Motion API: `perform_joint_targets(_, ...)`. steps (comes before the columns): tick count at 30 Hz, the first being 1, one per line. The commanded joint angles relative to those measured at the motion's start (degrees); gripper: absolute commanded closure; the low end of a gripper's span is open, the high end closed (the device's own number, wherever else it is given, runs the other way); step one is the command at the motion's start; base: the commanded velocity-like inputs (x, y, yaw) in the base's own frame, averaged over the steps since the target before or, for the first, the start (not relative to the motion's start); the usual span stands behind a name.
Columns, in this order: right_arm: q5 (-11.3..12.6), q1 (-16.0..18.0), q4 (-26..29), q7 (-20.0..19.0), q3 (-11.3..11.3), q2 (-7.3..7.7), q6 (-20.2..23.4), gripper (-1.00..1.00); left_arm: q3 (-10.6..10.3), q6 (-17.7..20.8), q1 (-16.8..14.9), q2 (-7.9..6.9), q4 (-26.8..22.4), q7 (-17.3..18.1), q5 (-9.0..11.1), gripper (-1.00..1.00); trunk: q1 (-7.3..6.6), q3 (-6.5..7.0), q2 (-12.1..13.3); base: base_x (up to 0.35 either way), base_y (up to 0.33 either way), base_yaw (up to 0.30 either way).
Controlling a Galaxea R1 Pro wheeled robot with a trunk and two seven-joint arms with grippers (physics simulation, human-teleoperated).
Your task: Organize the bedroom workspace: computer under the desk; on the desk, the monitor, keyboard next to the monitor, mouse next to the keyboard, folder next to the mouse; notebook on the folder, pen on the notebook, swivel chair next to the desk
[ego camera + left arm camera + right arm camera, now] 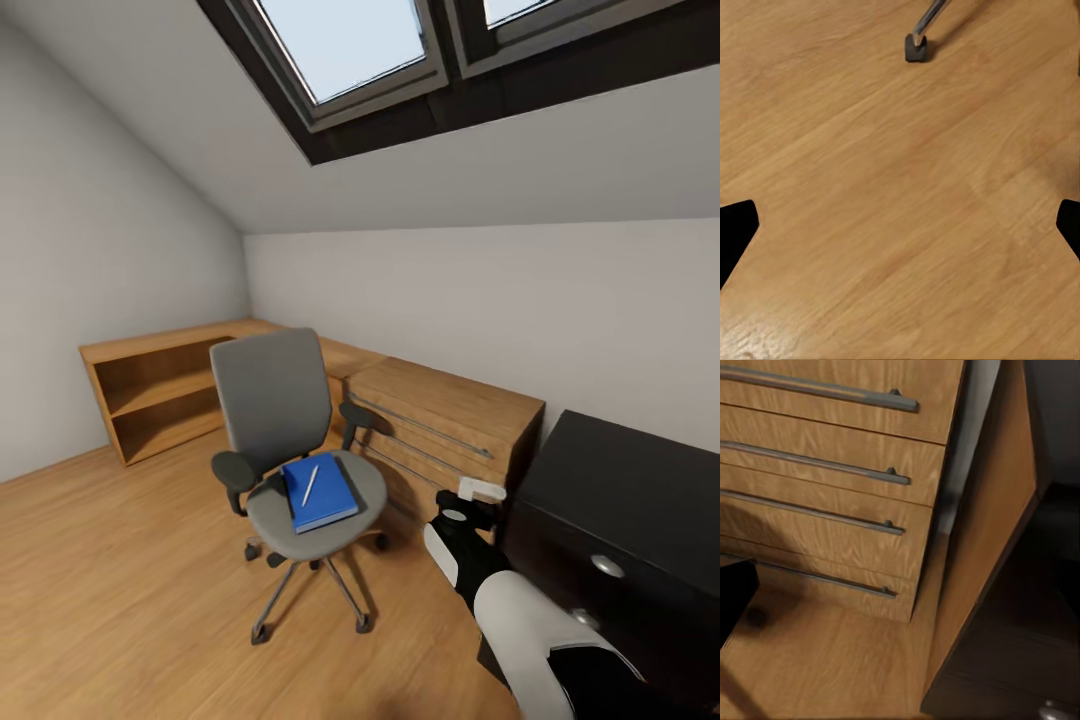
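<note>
Left pincer: seen in its wrist view as two black fingertips [736, 229] at the frame's opposite edges, spread wide with nothing between them, over bare wood floor [900, 195].
Right pincer: one dark fingertip [735, 592] shows at the edge of its wrist view; spread or pressed together, I cannot tell. It faces a light-wood drawer chest with long grey bar handles [832, 472].
Right arm: white and black forearm [520, 610], held low in the gap between the drawer chest and a black drawer unit with round silver knobs [620, 520].
Task things: the grey upholstered swivel chair on a chrome five-star base [290, 440] stands near the chest; the bright-blue folder [320, 492] lies flat on its seat with a thin pale pen [310, 484] on top.
Why so: probably the seat serves as a temporary shelf until the folder is moved.
Edges: one black caster [916, 46] is close to the left pincer's path.
Open room: wide floor left of the chair; low light-wood shelving [160, 390] closes the corner.
</note>
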State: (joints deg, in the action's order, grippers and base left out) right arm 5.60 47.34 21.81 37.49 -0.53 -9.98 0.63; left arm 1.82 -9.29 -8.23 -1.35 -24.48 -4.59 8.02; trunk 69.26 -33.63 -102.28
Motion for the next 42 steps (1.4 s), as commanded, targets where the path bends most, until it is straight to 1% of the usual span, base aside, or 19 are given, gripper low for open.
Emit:
perform_joint_targets(1,0.37,0.03,0.07,0.22,-0.08,-0.01,0.07,-1.00,-0.18,-0.18,-0.04,-0.03,0.05,-0.07,0.60,-1.00,-0.01,-0.06,-0.03,0.000,0.331,0.009)
perform_joint_targets(8,0.37,0.03,0.07,0.22,-0.08,-0.01,0.07,-1.00,-0.16,-0.08,-0.04,-0.05,0.05,-0.07,0.60,-1.00,-0.01,-0.06,-0.03,0.016,0.288,0.003)
perform_joint_targets(16,0.37,0.03,0.01,-0.02,-0.08,-0.01,0.17,-1.00,-0.15,-0.11,-0.04,-0.06,0.05,-0.07,0.64,-1.00,-0.01,-0.06,-0.03,0.008,0.042,0.030)
perform_joint_targets(19,0.34,0.03,-0.62,-2.59,-0.19,-0.01,0.41,-1.00,-0.13,-0.11,-0.04,-0.20,0.06,-0.13,0.67,-1.00,-0.01,-0.06,-0.03,0.160,0.003,0.212)
perform_joint_targets(20,0.27,0.03,-1.90,-6.27,-0.33,-0.01,0.44,-1.00,-0.09,-0.13,-0.04,-0.31,0.06,-0.14,0.68,-1.00,-0.01,-0.06,-0.03,0.274,0.001,0.259)
perform_joint_targets(22,0.21,0.03,-2.36,-8.10,-0.59,-0.01,0.47,-1.00,-0.08,-0.16,-0.04,-0.40,0.05,-0.15,0.68,-1.00,-0.01,-0.06,-0.03,0.288,0.001,0.264)
perform_joint_targets(23,0.18,0.03,-2.69,-9.62,-1.07,-0.01,0.48,-1.00,-0.08,-0.17,-0.04,-0.49,0.05,-0.15,0.68,-1.00,-0.01,-0.06,-0.03,0.303,0.000,0.270)
perform_joint_targets(27,0.17,0.03,-3.07,-11.43,-2.38,-0.01,0.52,-1.00,-0.07,-0.19,-0.04,-0.60,0.05,-0.15,0.68,-1.00,-0.01,-0.06,-0.03,0.313,0.000,0.273)
perform_joint_targets(28,0.17,0.03,-3.21,-12.07,-3.05,-0.01,0.54,-1.00,-0.07,-0.19,-0.04,-0.63,0.05,-0.15,0.68,-1.00,-0.01,-0.06,-0.03,0.321,0.000,0.276)
perform_joint_targets(33,0.19,0.03,-3.43,-14.63,-4.32,-0.01,0.61,-1.00,-0.07,-0.20,-0.04,-0.67,0.05,-0.15,0.74,-1.00,-0.01,-0.06,-0.03,0.325,0.000,0.277)
perform_joint_targets(34,0.17,0.03,-3.74,-16.07,-4.60,-0.01,0.62,-1.00,-0.07,-0.22,-0.04,-0.69,0.05,-0.15,0.75,-1.00,-0.01,-0.06,-0.03,0.328,0.000,0.278)
perform_joint_targets(37,0.14,0.03,-4.55,-18.50,-4.86,-0.01,0.56,-1.00,-0.07,-0.23,-0.04,-0.72,0.05,-0.15,0.76,-1.00,-0.01,-0.06,-0.03,0.328,0.000,0.278)
perform_joint_targets(38,0.13,0.03,-5.17,-20.20,-4.94,-0.01,0.49,-1.00,-0.07,-0.22,-0.04,-0.79,0.05,-0.15,0.77,-1.00,-0.01,-0.06,-0.03,0.329,0.000,0.272)
perform_joint_targets(41,0.04,0.03,-5.94,-22.64,-5.04,-0.01,0.41,-1.00,-0.07,-0.23,-0.04,-0.93,0.05,-0.15,0.77,-1.00,-0.01,-0.06,-0.03,0.326,0.000,0.240)
perform_joint_targets(42,-0.06,0.03,-6.39,-25.06,-5.07,-0.01,0.34,-1.00,-0.07,-0.23,-0.04,-1.02,0.05,-0.15,0.77,-1.00,-0.01,-0.06,-0.03,0.272,0.000,0.124)
